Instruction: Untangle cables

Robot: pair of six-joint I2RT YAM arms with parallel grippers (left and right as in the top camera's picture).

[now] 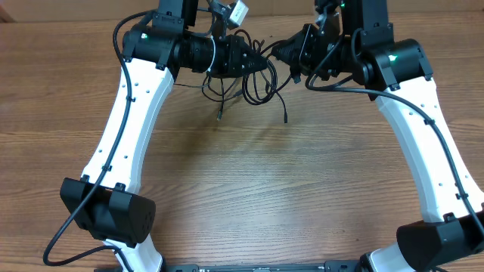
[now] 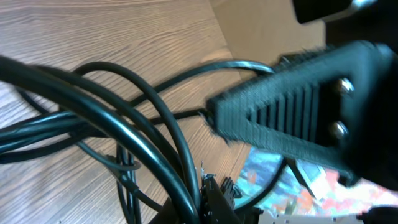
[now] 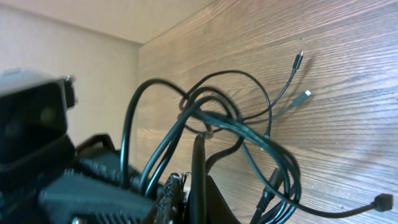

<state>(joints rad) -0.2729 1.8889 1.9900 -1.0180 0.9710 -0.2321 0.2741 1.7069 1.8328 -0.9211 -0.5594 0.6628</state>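
Observation:
The cables [image 1: 254, 85] hang as a tangled bunch of thin black loops above the far middle of the table, held between both arms. My left gripper [image 1: 261, 62] is shut on the cables from the left. My right gripper [image 1: 277, 51] is shut on them from the right, almost touching the left one. Two loose ends dangle down toward the wood [image 1: 286, 118]. In the left wrist view the thick loops [image 2: 143, 124] run into the shut jaws at my left gripper [image 2: 208, 202]. In the right wrist view a cord rises from my right gripper [image 3: 196, 199], and small plugs [image 3: 307, 94] hang over the table.
The wooden table [image 1: 249, 196] stretches toward the near edge between the two white arms. A white block [image 1: 238, 12] sits on the left wrist, by the left gripper. The right gripper's ribbed finger [image 2: 298, 118] crowds the left wrist view.

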